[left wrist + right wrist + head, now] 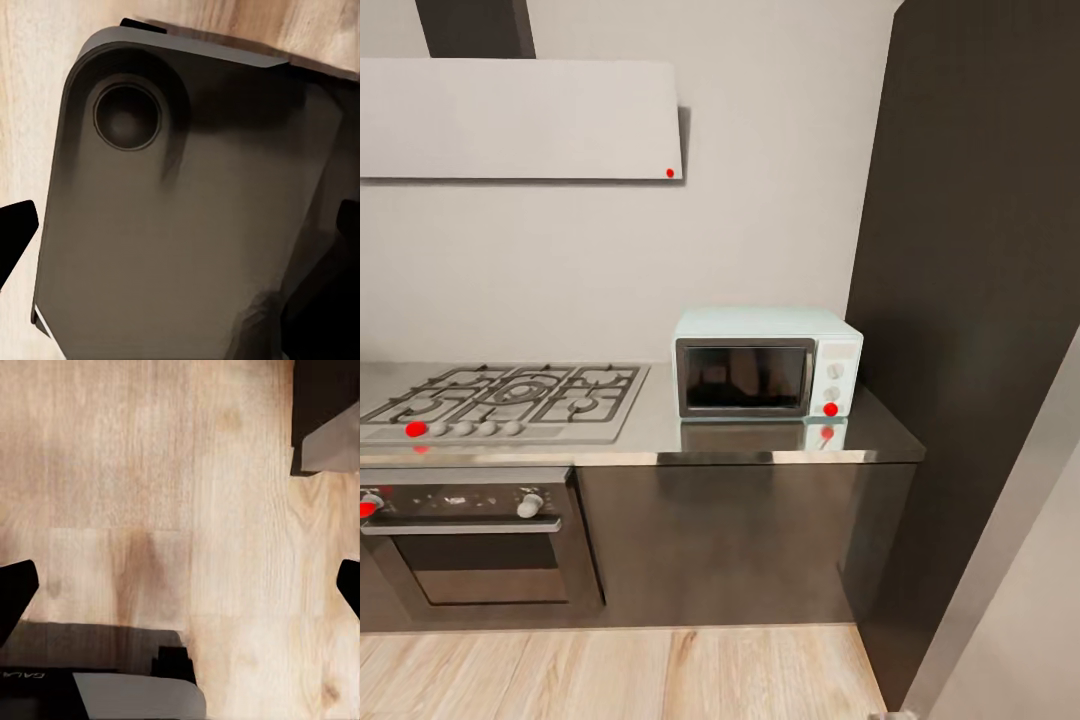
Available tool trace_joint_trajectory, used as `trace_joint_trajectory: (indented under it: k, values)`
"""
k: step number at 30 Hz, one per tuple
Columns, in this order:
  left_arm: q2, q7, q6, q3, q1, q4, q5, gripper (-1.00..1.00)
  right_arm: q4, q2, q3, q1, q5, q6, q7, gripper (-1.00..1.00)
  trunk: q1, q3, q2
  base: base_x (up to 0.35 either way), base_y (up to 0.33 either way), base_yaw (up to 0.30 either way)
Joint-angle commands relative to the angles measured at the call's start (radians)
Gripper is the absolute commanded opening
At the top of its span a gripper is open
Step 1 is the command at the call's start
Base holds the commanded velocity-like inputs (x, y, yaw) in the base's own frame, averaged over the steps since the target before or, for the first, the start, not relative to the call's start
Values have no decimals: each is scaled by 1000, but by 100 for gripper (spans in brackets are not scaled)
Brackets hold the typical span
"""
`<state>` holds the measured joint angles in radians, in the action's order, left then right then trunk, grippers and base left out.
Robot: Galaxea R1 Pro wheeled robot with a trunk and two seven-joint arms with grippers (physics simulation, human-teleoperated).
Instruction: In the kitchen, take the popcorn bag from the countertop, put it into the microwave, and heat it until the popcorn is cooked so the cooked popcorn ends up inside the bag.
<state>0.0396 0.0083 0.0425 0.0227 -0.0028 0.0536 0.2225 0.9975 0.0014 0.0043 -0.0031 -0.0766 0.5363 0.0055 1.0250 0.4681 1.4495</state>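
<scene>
Mint-white, the microwave [768,363] sits mid-frame, door closed, on the grey countertop [650,430], right of the gas hob [505,398]. My left claw [180,232] is spread over a dark grey panel [187,225]. My right claw [180,585] is spread over the wood floor [150,472].

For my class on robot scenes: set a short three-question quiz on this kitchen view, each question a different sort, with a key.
1. True or false: the door of the microwave is shut.
2. Multiple choice: what lies on the countertop to the left of the microwave in the head view? A) a sink B) a gas hob C) a toaster
3. Fill in: in the right wrist view the right gripper points down at a wooden ____.

Key: 1. True, the dark glass door sits flush in its frame. 2. B, the gas hob, above the built-in oven. 3. floor.
</scene>
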Motion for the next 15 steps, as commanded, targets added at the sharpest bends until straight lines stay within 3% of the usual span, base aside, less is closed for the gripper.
trace_joint_trajectory:
  k: [1, 2, 4, 6, 7, 10, 11, 15]
  values:
    - [0, 1, 5, 2, 0, 0, 4, 100, 201, 0, 0, 0, -4, 151, 1, 100, 0, 1, 1, 0, 0, 0]
    - [0, 1, 6, 2, 0, 0, 5, 100, 301, 0, 1, -1, -1, 221, 1, 100, 0, 1, 1, 0, 0, 0]
    - [0, 1, 6, 2, 0, 0, 4, 100, 409, 2, 2, -2, -1, 289, 1, 100, 0, 1, 1, 0, 0, 0]
    - [0, 1, 6, 2, 0, 0, 4, 100, 493, 25, 14, -27, -3, 336, 0, 100, 0, 1, 1, 0, 0, 0]
    - [0, 1, 7, 2, 0, 0, 4, 100, 520, 43, 22, -80, -5, 375, -1, 100, 0, 1, 1, 0, 0, 0]
    - [1, 1, 7, 2, 0, 0, 3, 100, 533, 54, 25, -197, -5, 465, -1, 100, 0, 1, 1, 0, 0, 0]
    - [0, 1, 7, 2, 0, 0, 3, 100, 536, 57, 26, -270, -4, 504, -1, 100, 0, 1, 1, 0, 0, 0]
    - [1, 0, 7, 2, 0, 1, 3, 100, 543, 60, 26, -454, 1, 511, -1, 100, 0, 1, 1, 0, 0, 0]
